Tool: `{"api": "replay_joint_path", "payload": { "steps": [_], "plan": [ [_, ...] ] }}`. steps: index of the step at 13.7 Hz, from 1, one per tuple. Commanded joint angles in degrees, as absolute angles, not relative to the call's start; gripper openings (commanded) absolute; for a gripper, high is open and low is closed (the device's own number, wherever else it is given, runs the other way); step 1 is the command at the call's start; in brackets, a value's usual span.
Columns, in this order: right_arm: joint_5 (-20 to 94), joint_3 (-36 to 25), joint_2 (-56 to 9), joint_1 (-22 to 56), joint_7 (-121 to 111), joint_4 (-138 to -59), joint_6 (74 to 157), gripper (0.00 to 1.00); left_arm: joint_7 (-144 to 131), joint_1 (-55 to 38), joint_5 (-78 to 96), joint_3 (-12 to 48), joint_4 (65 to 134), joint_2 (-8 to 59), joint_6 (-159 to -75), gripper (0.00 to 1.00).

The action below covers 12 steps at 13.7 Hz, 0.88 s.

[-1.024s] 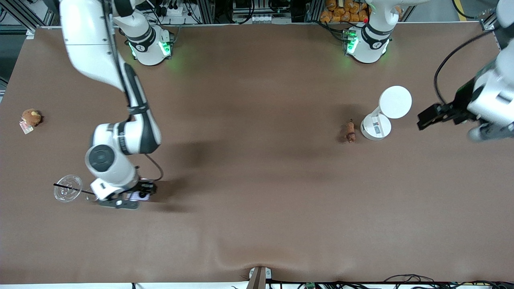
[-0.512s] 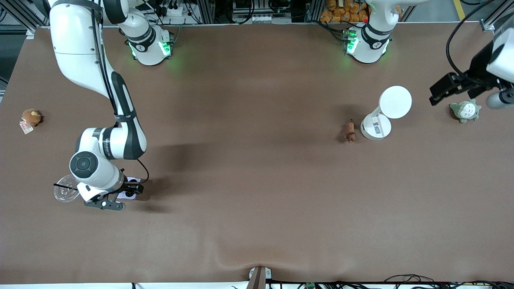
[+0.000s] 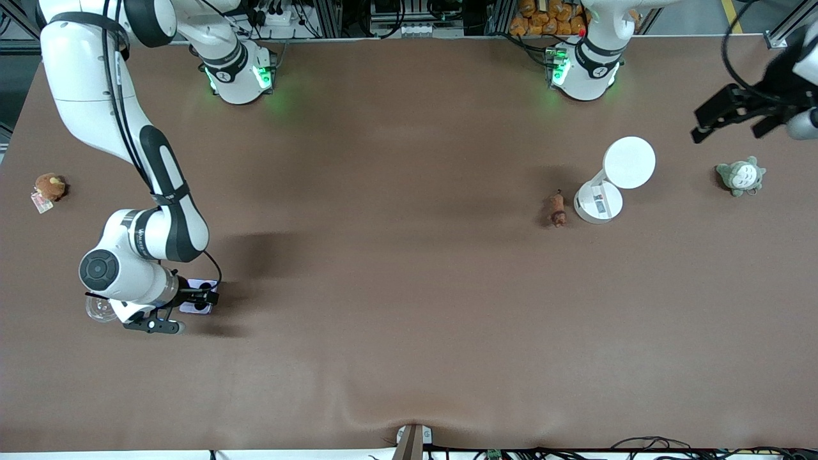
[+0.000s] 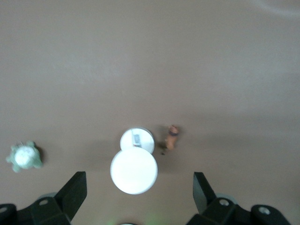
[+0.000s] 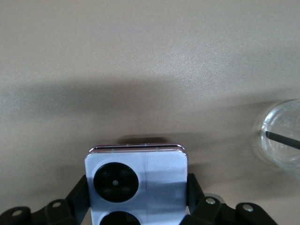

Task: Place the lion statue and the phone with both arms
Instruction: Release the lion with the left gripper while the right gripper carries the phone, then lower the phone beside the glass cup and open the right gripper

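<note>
- While clamped in the right gripper (image 3: 199,300), the phone (image 5: 136,180) sits between the two fingers, lavender face with black camera circles toward the wrist camera; in the front view only a sliver of it (image 3: 195,305) shows past the wrist.
- Right gripper is low over the table (image 3: 409,287) at the right arm's end, in the part nearer the front camera, jaws clenched on the phone.
- Clear plastic cup (image 3: 97,308) with a dark straw is just beside that gripper, mostly hidden by the wrist in the front view; rim and straw show in the right wrist view (image 5: 281,138).
- Lion statue (image 3: 558,210) lies on the table toward the left arm's end, untouched, just beside the base of a white stand (image 3: 599,201) with a round white top; same pair in the left wrist view: statue (image 4: 172,137), stand (image 4: 134,164).
- Left gripper (image 3: 735,116) is up in the air over the table's edge at the left arm's end, jaws released wide, nothing between them; fingers (image 4: 75,192) frame the left wrist view.
- Grey-white plush (image 3: 740,176) sits on the table near that gripper, well apart from the statue.
- Round brown plush (image 3: 49,186) with a tag sits at the right arm's end, farther from the front camera than the cup.
</note>
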State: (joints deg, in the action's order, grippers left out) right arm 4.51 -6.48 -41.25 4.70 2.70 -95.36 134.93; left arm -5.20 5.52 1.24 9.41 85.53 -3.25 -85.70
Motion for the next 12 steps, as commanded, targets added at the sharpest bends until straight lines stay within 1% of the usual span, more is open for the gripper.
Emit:
{"api": "replay_joint_path", "payload": {
  "steps": [1,7,10,11,12],
  "plan": [
    [5.36,-5.36,-43.15,4.13,1.93,-93.25,135.00,0.46,1.40,9.05,2.37,9.58,86.75,-3.87,-87.19,1.00],
    [4.92,-5.36,-46.14,3.08,0.80,-89.48,136.40,0.48,2.28,9.05,2.29,9.58,86.66,-3.60,-86.93,1.00],
    [5.19,-5.36,-46.93,2.20,-1.32,-88.42,136.49,0.48,2.46,11.15,2.29,9.58,87.01,-3.87,-85.61,1.00],
    [5.19,-5.36,-46.93,2.20,-1.41,-88.33,136.49,0.49,2.46,10.73,2.29,9.41,87.01,-3.87,-85.69,1.00],
    [5.19,-5.36,-46.93,2.02,-1.41,-88.33,136.58,0.49,2.46,9.24,2.02,7.93,86.84,-3.95,-85.61,1.00]
  ]
}}
